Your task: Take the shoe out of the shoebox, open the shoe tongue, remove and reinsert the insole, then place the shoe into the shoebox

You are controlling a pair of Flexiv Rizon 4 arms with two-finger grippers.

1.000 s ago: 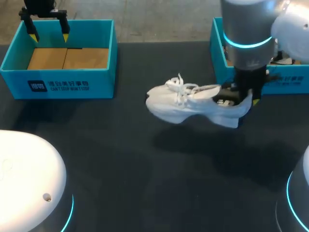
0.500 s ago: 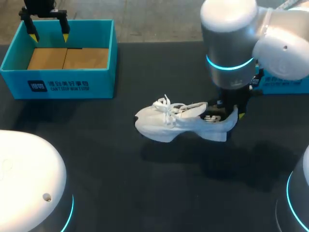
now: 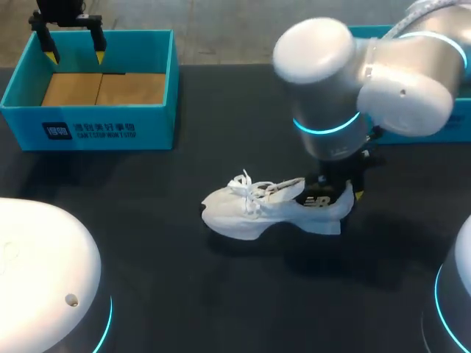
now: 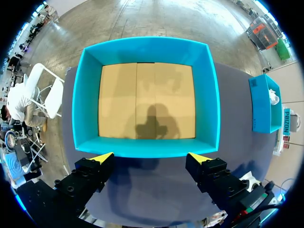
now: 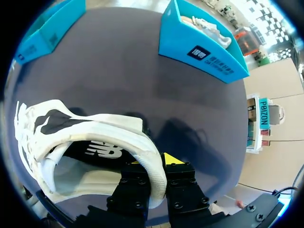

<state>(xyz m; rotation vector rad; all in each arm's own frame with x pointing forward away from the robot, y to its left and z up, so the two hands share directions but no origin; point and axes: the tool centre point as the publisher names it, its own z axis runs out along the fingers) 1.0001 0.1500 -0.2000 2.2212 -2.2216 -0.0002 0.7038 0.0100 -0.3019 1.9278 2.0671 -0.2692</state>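
One white lace-up shoe (image 3: pixel 250 215), dark-lined inside, has its heel collar pinched by the right hand (image 5: pixel 154 165).

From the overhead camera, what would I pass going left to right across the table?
empty teal shoebox → white shoe → right gripper, clamped on the shoe's heel → second teal box

shoebox (image 3: pixel 147 129) front wall: dark lettering | shoe (image 3: pixel 268 213) heel lining: pale logo | neither transcribed
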